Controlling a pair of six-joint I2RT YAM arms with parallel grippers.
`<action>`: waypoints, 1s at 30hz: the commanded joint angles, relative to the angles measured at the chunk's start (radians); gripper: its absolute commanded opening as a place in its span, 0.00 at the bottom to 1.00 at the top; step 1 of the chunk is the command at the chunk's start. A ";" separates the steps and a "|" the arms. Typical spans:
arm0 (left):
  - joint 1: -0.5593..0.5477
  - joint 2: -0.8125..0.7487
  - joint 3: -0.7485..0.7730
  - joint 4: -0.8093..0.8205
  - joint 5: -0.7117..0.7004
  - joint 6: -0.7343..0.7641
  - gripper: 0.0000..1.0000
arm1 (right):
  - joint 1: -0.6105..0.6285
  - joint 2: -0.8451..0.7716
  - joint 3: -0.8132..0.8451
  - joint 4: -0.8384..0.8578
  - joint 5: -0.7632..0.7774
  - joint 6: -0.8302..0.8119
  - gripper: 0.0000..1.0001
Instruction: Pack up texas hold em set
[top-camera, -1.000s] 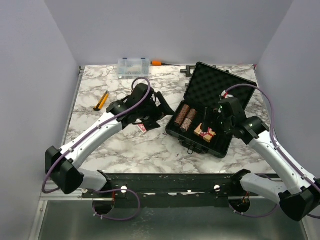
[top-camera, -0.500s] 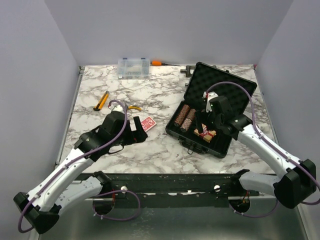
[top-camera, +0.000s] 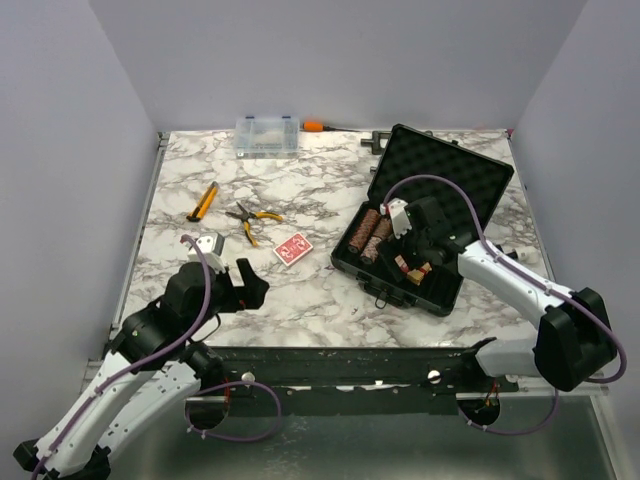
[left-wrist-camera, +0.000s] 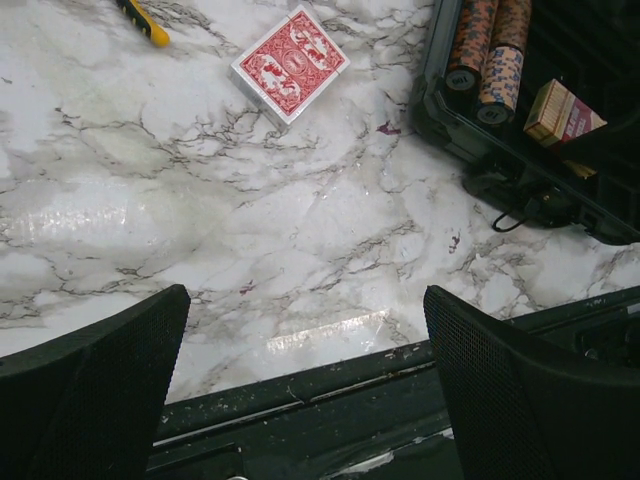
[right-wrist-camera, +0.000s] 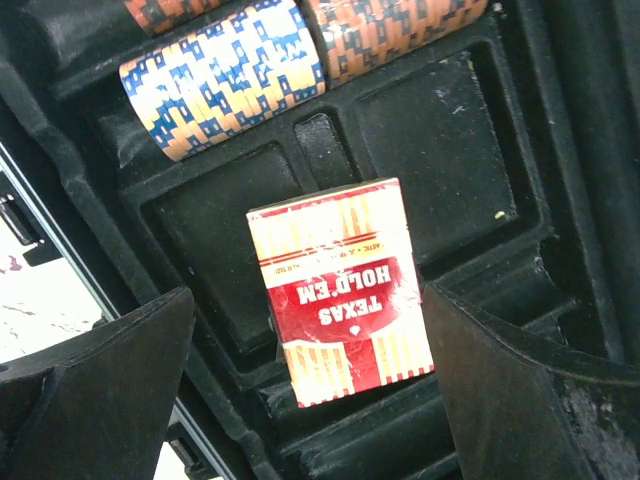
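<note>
The black case (top-camera: 430, 180) lies open at the right, its lid leaning back. Two brown-red chip rolls (top-camera: 372, 232) lie in its foam, also in the right wrist view (right-wrist-camera: 225, 75). A red and cream "Texas Hold'em" card deck (right-wrist-camera: 345, 285) lies tilted across the foam slots. My right gripper (right-wrist-camera: 310, 400) is open just above it, one finger on each side, holding nothing. A second red-backed deck (top-camera: 292, 249) lies flat on the marble, also in the left wrist view (left-wrist-camera: 291, 64). My left gripper (left-wrist-camera: 305, 400) is open and empty over the table's near edge.
Orange-handled pliers (top-camera: 250, 218) and a yellow-handled tool (top-camera: 203, 201) lie left of the loose deck. A small clear organizer box (top-camera: 267, 133) and an orange-handled tool (top-camera: 314, 126) sit at the back edge. The black front rail (left-wrist-camera: 300, 400) runs under my left gripper.
My left arm has pulled back to the near edge, leaving the red-backed deck on the marble and uncovering the pliers. My right gripper has shifted left over the case.
</note>
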 joint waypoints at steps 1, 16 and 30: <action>0.000 -0.090 -0.058 0.013 -0.042 -0.018 0.98 | -0.005 0.041 -0.019 -0.013 -0.060 -0.145 0.97; -0.018 -0.037 -0.058 0.022 -0.035 -0.006 0.99 | -0.016 0.096 -0.056 0.073 -0.008 -0.200 1.00; -0.019 -0.009 -0.057 0.023 -0.026 -0.005 0.98 | -0.066 0.089 -0.044 0.075 -0.046 -0.193 0.99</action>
